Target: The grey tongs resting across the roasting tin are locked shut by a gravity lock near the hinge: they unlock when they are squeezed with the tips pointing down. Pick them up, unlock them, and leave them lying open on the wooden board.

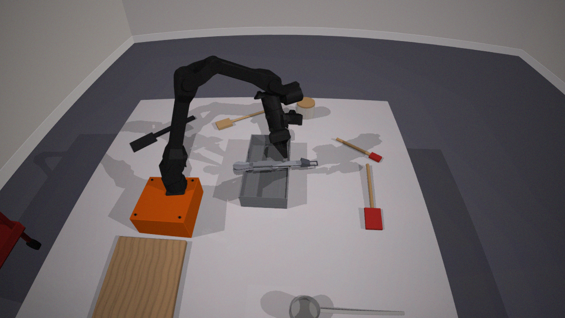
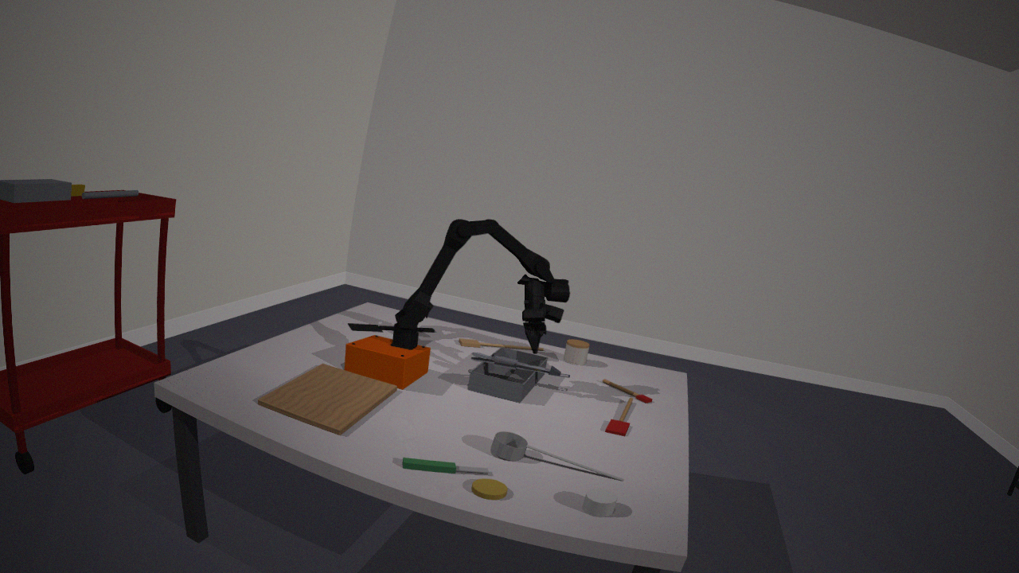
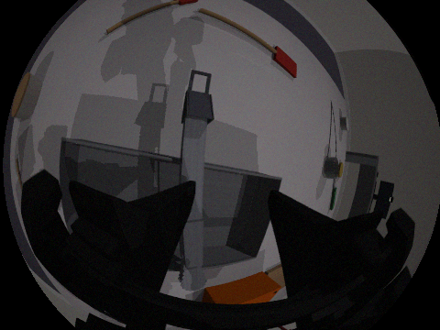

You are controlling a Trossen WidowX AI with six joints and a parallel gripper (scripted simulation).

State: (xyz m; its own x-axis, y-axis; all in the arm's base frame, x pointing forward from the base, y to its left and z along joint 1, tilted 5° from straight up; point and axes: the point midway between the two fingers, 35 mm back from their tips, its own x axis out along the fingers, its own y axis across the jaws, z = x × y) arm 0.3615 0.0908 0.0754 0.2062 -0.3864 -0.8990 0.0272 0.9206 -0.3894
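Observation:
The grey tongs (image 1: 262, 165) (image 2: 507, 361) (image 3: 194, 151) lie closed across the grey roasting tin (image 1: 263, 202) (image 2: 495, 386) (image 3: 249, 215). Their end with a dark block and wire loop points away from the arm's base; the rounded tips point towards it. My gripper (image 1: 285, 156) (image 2: 535, 350) (image 3: 233, 192) is open and empty, pointing down over the tin, with its fingertips close above the tongs. In the wrist view the tongs run beside and partly behind the left fingertip, not midway between the fingers. The wooden board (image 1: 142, 276) (image 2: 327, 399) lies flat and bare, nearer the top and exterior views.
The orange base block (image 1: 165, 201) (image 2: 387, 361) stands between the tin and the board. A lidded jar (image 1: 305, 108) (image 2: 576, 352) stands behind the tin. Two red-headed spatulas (image 1: 373, 218) (image 1: 375, 157) lie to the right. A round long-handled tool (image 2: 509, 446) lies near the front.

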